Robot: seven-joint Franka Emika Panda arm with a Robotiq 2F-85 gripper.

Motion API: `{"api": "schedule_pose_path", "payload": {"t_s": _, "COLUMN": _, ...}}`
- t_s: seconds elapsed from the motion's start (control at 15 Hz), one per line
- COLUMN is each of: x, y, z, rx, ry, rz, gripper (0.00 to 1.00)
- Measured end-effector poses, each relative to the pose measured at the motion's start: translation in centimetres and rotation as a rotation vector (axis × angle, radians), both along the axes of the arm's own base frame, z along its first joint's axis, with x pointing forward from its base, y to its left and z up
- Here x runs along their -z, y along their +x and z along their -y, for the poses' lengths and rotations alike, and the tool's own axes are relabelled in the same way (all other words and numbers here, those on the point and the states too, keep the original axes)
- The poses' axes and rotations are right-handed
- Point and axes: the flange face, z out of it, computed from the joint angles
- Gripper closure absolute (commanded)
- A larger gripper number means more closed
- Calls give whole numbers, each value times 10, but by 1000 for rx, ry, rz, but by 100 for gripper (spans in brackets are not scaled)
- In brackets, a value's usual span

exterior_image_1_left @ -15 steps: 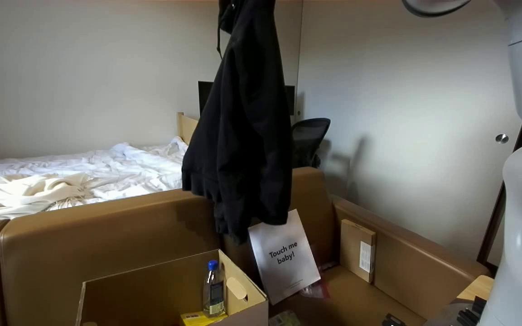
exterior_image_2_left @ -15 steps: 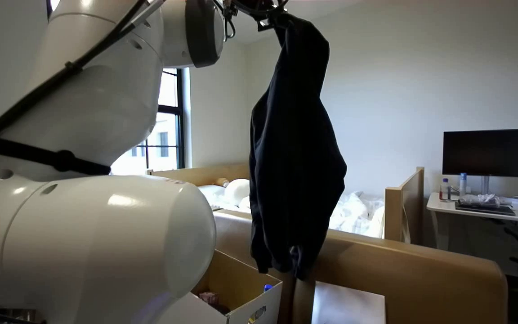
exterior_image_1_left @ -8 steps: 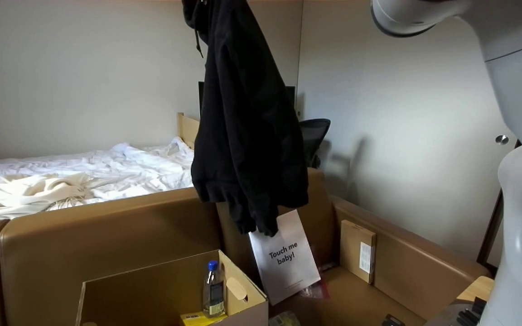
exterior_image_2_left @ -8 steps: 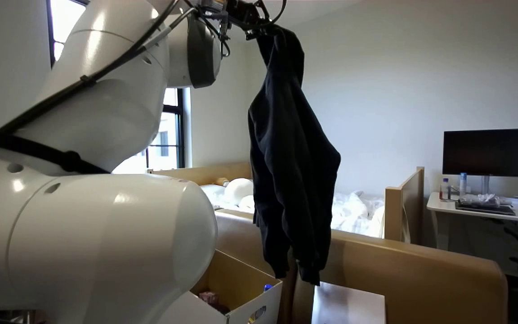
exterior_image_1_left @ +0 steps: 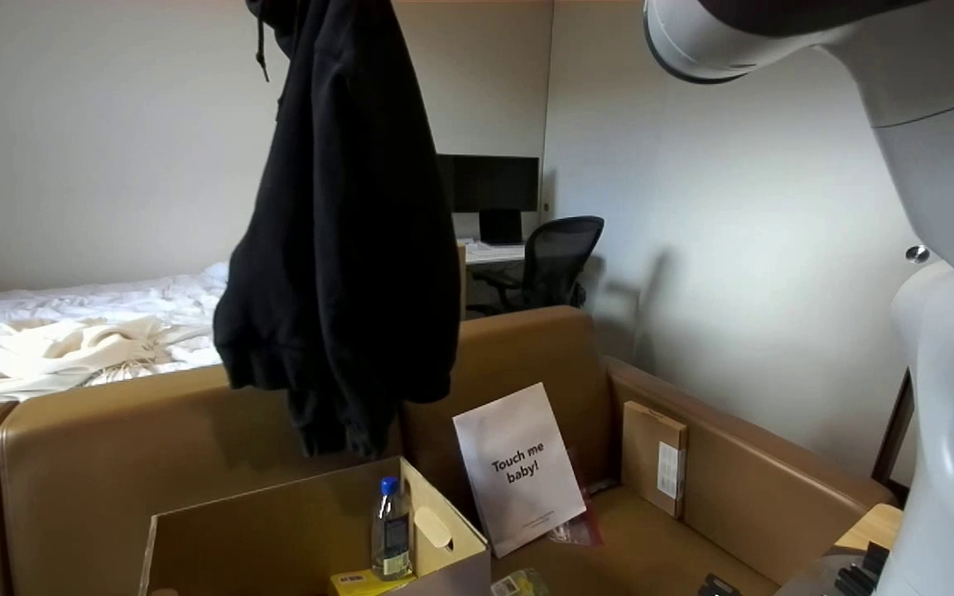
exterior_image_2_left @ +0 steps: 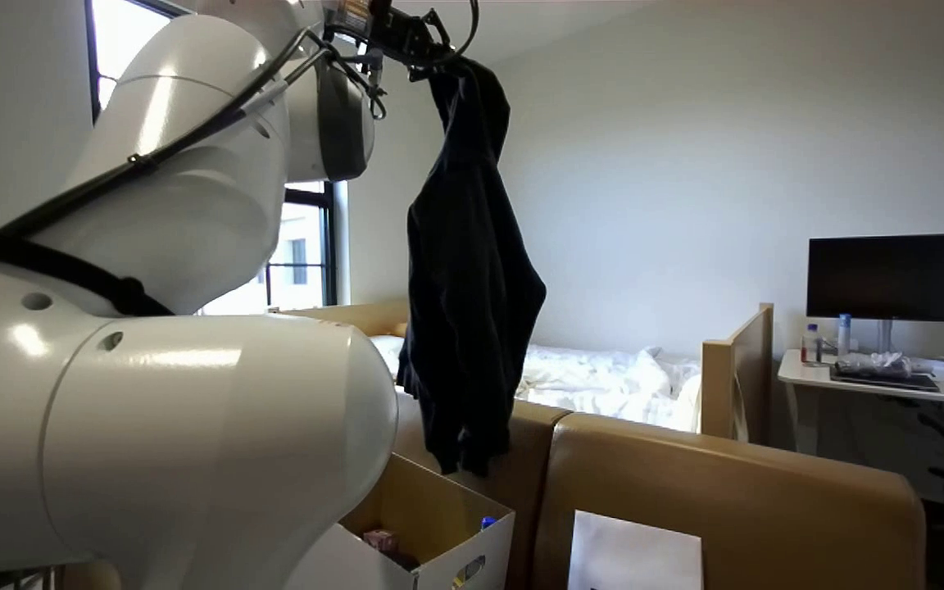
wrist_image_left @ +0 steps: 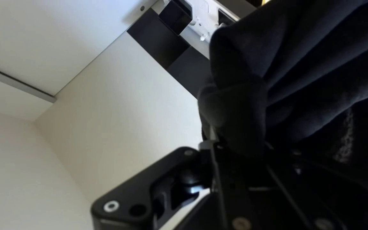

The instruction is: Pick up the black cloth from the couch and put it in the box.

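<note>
The black cloth, a hooded garment, hangs limp in the air in both exterior views (exterior_image_1_left: pixel 353 248) (exterior_image_2_left: pixel 468 262). My gripper (exterior_image_2_left: pixel 442 72) is shut on its top end and holds it high. In the wrist view, folds of the black cloth (wrist_image_left: pixel 286 64) are bunched between the fingers of my gripper (wrist_image_left: pixel 235 143), and the fingertips are mostly hidden. The open box (exterior_image_1_left: pixel 278 530) sits low in front of the couch backrest (exterior_image_1_left: pixel 518 356). The cloth's lower end hangs above the box's back rim; its depth over the box (exterior_image_2_left: pixel 431 508) is hard to tell.
The box holds a bottle with a blue cap (exterior_image_1_left: pixel 392 530) and a yellow packet (exterior_image_1_left: pixel 361 583). A white printed sheet (exterior_image_1_left: pixel 518 468) leans on the couch beside it. A flat cardboard package (exterior_image_1_left: pixel 643 459) stands by the armrest. A bed (exterior_image_1_left: pixel 113 290) lies behind the couch.
The arm has carried the hanging cloth leftward in both exterior views, from before the printed sheet to above the box's back edge. The gripper is at about the same height and the cloth swings a little.
</note>
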Motion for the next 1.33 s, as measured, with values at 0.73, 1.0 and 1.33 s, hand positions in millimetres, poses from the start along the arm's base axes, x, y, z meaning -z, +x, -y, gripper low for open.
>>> {"api": "schedule_pose_path", "payload": {"t_s": 0.73, "x": 142, "y": 29, "z": -34, "rx": 180, "ry": 483, "rz": -477, "gripper": 93}}
{"api": "schedule_pose_path", "payload": {"t_s": 1.0, "x": 184, "y": 60, "z": -28, "rx": 196, "ry": 647, "rz": -651, "gripper": 93}}
{"api": "schedule_pose_path", "payload": {"t_s": 1.33, "x": 222, "y": 84, "z": -25, "rx": 201, "ry": 804, "rz": -836, "gripper": 93}}
